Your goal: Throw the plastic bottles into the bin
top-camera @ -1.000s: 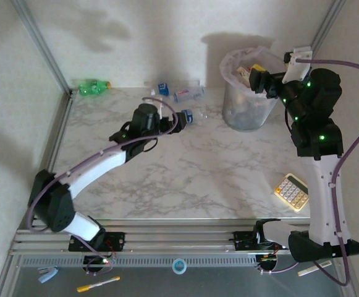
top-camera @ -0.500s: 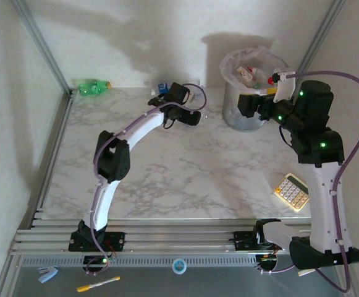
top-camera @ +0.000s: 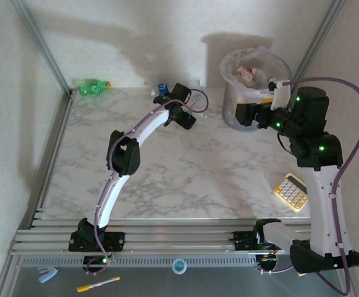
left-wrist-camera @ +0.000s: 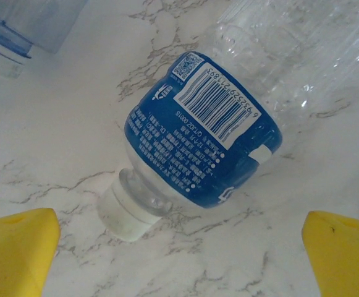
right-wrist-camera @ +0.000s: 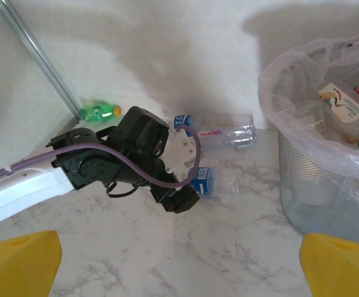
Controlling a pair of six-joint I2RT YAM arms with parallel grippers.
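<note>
A clear plastic bottle with a blue label [left-wrist-camera: 204, 136] and a white cap [left-wrist-camera: 126, 216] lies on its side on the marble table. My left gripper [left-wrist-camera: 179, 260] hangs open just above it, its yellow fingertips [left-wrist-camera: 15, 247] wide apart and touching nothing. From the right wrist this bottle [right-wrist-camera: 202, 180] shows beside the left gripper [right-wrist-camera: 178, 201]. More bottles lie at the back wall: a long clear one [right-wrist-camera: 219, 133], a blue-labelled one [top-camera: 162, 88] and a green one [top-camera: 92, 87]. The bin [top-camera: 250, 108] holds several bottles. My right gripper [top-camera: 240, 116] stands open and empty in front of the bin.
A beige calculator [top-camera: 291, 190] lies at the right, near the right arm. Metal frame posts [top-camera: 43, 46] rise at the back corners. The stretched-out left arm [top-camera: 125, 151] crosses the table's left half. The bin's bag rim [right-wrist-camera: 303, 139] is close to the right gripper.
The left arm has stretched out to the back and set its open gripper over the blue-labelled bottle. The right gripper has drawn back from over the bin and dropped to its front side.
</note>
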